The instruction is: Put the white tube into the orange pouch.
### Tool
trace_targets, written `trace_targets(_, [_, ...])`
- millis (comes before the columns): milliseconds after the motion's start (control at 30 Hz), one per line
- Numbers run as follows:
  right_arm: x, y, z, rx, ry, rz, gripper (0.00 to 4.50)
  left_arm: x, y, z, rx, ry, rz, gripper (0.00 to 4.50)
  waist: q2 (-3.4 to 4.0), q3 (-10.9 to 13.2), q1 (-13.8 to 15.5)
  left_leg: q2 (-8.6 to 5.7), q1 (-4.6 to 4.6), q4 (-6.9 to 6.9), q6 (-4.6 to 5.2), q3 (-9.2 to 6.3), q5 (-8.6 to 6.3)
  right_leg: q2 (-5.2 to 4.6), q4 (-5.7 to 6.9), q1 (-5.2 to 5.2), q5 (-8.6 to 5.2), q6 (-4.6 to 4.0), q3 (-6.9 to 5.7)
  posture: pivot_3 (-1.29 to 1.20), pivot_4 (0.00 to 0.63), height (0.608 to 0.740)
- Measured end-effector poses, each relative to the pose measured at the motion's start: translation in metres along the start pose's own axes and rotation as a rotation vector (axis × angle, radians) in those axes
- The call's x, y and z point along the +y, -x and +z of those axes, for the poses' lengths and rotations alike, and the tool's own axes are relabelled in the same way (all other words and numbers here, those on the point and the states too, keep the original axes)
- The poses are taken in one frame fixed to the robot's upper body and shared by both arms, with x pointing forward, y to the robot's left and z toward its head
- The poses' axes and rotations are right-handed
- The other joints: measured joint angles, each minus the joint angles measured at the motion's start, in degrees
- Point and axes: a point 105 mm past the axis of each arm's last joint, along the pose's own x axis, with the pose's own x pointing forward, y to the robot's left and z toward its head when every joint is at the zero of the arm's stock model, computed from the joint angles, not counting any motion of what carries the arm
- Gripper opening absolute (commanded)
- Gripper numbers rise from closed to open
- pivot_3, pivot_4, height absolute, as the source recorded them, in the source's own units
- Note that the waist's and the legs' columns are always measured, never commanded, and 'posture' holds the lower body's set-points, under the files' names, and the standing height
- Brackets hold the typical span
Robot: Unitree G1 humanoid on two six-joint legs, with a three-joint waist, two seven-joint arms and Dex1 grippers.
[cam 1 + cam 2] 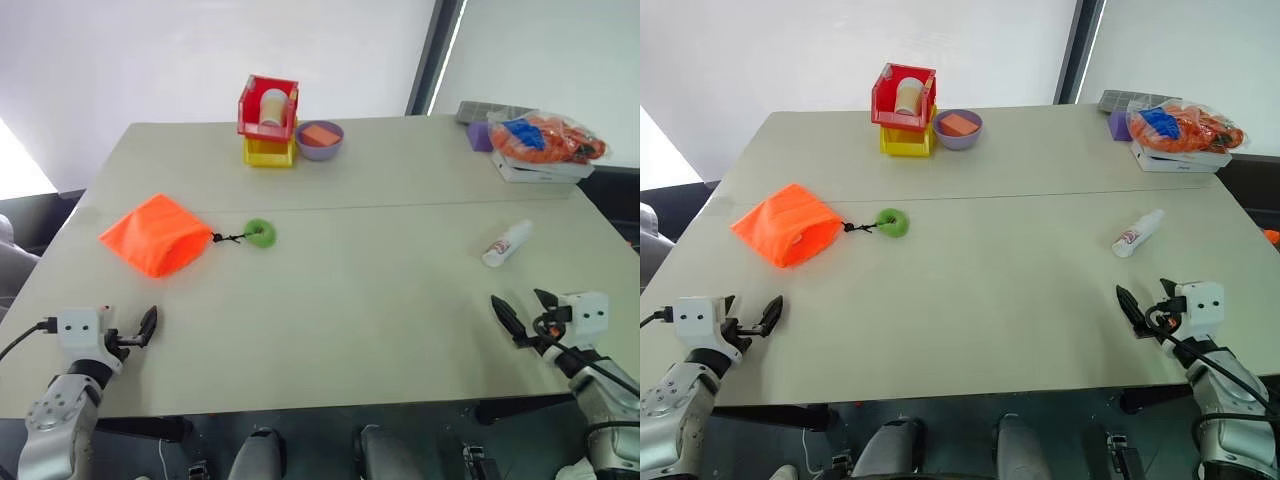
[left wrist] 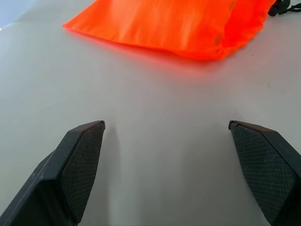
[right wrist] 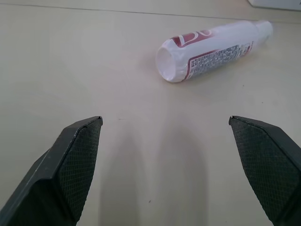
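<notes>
Nothing of the job is done yet. Your white tube [image 1: 506, 243] lies on its side on the right half of the counter [image 1: 370, 290], a short way ahead of your right claw [image 1: 523, 309] and apart from it. Through the right wrist camera the tube sits just beyond the spread fingers, its flat end turned toward the claw and its cap pointing away.

The orange pouch [image 1: 156, 234] lies flat on the left half of the counter, well apart from the tube. Its gathered mouth faces the middle of the counter, and a thin black cord [image 1: 229, 238] runs from it to a green ring [image 1: 260, 233].

Your left claw [image 1: 128, 333] hangs near the counter's front edge with the pouch ahead of it, touching nothing. Both claws stand spread wide and empty.

All of the work is left: you have to close the right claw on the tube, carry it across to the pouch, and get it through the mouth. I judge that mouth the hard part, since it looks drawn nearly closed, so the left claw will probably need to hold it open.
</notes>
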Motion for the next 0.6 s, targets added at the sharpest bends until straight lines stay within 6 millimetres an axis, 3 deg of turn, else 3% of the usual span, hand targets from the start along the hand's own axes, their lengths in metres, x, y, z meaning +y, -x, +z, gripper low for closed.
trace_targets(400, [0.011,-0.006,-0.001,-0.009,-0.007,0.036,4.47,-0.001,-0.001,0.005,-0.022,-0.059,0.02,4.5,0.01,-0.01,0.02,0.0,-0.01,0.0,0.02,0.0,0.01,0.0,0.01,0.03,0.04,-0.06,0.0,0.0,0.15,0.74])
trace_targets(600, [0.037,-0.02,0.008,-0.031,-0.012,0.165,4.47,-0.023,-0.007,0.028,-0.125,-0.211,0.013,4.5,0.01,-0.02,0.07,0.0,0.01,0.02,0.04,-0.01,0.03,0.03,0.06,0.21,0.09,-0.13,0.01,0.0,0.15,0.74])
